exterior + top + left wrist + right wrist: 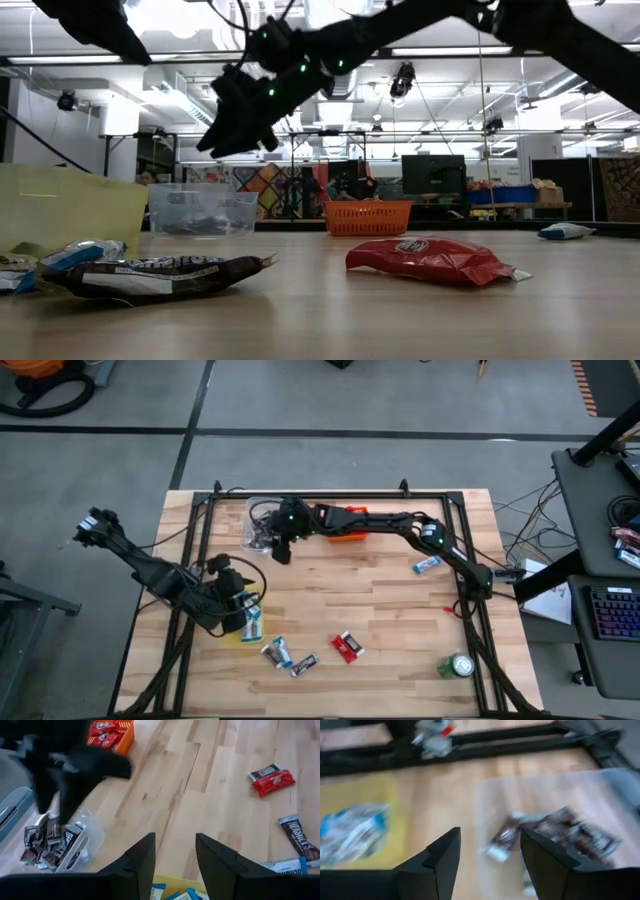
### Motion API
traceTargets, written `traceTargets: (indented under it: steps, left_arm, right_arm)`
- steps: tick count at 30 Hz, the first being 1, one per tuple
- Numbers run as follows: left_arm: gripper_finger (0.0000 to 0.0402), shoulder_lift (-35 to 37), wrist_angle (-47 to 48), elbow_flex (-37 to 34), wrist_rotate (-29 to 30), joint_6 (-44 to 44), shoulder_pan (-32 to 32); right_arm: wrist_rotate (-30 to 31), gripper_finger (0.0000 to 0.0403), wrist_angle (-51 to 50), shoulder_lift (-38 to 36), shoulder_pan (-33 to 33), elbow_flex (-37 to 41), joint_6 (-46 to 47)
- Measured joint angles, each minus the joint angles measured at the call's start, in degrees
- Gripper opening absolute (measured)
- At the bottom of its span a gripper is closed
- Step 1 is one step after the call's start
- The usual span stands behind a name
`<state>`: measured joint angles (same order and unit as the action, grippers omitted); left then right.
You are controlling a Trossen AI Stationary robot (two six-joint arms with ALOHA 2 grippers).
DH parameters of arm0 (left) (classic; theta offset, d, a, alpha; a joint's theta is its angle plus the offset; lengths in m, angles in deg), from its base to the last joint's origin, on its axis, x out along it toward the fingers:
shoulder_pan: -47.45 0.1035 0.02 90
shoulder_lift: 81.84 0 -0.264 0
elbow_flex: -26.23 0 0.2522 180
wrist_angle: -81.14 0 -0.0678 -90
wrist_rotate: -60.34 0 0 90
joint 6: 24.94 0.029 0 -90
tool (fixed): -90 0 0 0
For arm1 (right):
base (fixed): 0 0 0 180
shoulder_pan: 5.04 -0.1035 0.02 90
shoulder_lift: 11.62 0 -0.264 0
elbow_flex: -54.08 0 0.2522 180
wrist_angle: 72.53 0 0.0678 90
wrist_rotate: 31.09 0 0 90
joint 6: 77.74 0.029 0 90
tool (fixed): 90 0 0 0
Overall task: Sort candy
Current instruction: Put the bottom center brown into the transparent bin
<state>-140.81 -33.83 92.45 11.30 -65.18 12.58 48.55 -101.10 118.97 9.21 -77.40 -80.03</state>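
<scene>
- The right gripper (281,550) hangs at the near edge of the clear bin (258,525) at the far left of the table, fingers (442,857) spread apart with nothing between them. Its wrist view shows dark brown bars (555,835) lying in that bin.
- The left gripper (240,610) sits high over the yellow bin (250,622) at the near left, its fingers (145,860) parted and empty; blue-and-white candy (175,895) shows in the bin under them.
- The orange bin (350,536), just right of the clear one, holds red bars (105,732).
- Still loose on the table: a red bar (347,647) near the middle front with a dark one touching it, a small cluster (288,656) of dark and blue-and-white bars to its left, and a blue-and-white bar (427,564) well off to the right.
- It looks like the right arm is between drop and next pick. To do this well, it should rise clear of the bin wall before swinging, then come straight down on one bar alone.
- The blue-and-white bar on the right is the easy target: it lies apart from everything else. In the cluster the bars touch, so a pinch there risks taking two colours at once.
</scene>
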Motion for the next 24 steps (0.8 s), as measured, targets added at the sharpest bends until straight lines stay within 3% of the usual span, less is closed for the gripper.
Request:
traceTargets:
  steps: [12, 24]
  left_arm:
    - [0.0123, -5.76, -3.94, 0.00, -6.06, -0.34, -0.37]
    - [0.0123, -11.70, -6.94, 0.00, -7.26, 0.15, -0.59]
  right_arm:
    - [-0.64, 0.0196, -17.69, -10.55, -8.46, 5.22, -2.49]
    - [0.00, 0.0196, -12.47, -27.32, -16.63, 32.47, 8.49]
